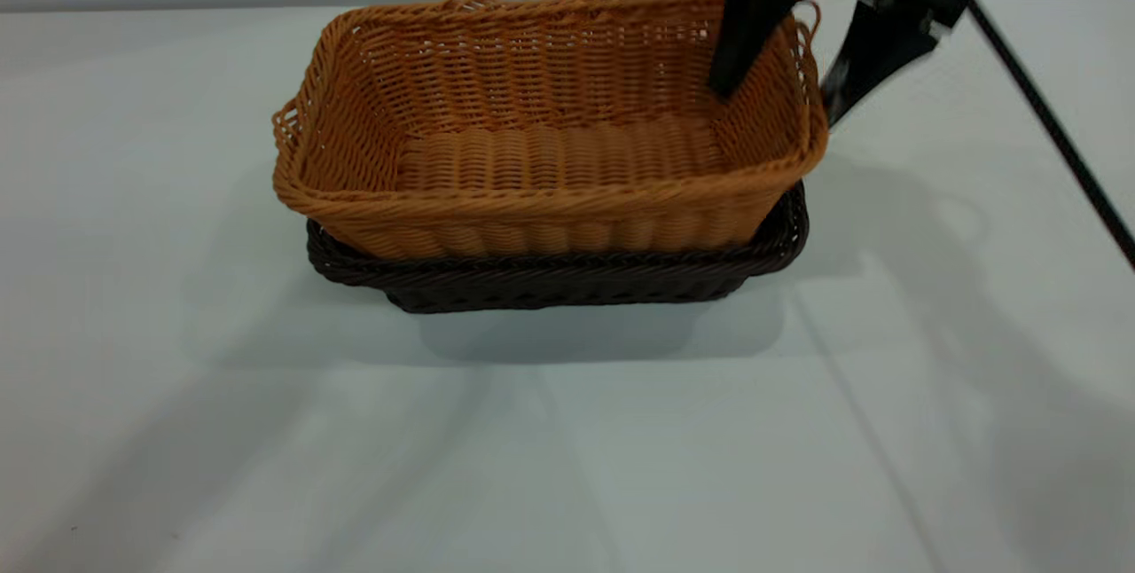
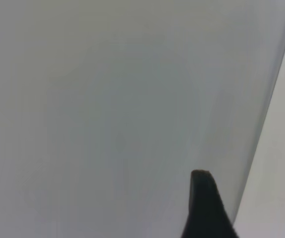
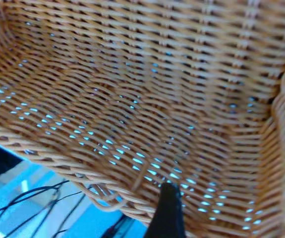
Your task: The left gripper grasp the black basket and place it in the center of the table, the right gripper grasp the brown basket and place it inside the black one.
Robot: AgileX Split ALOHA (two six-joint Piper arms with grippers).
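The brown basket (image 1: pixel 550 156) sits nested in the black basket (image 1: pixel 567 276) in the middle of the table (image 1: pixel 567 467), standing high in it so that only the black rim and lower wall show. My right gripper (image 1: pixel 776 103) is at the brown basket's right end, open, with one finger inside and one outside the end wall, both clear of it. The right wrist view shows the brown basket's woven inside (image 3: pixel 142 99) and one black fingertip (image 3: pixel 168 198). The left gripper is out of the exterior view; its wrist view shows one dark fingertip (image 2: pixel 201 198) against a plain grey surface.
A black cable (image 1: pixel 1046 121) runs down from the right arm across the table's right side. The table's far edge runs just behind the baskets. Open tabletop lies in front of and to the left of the baskets.
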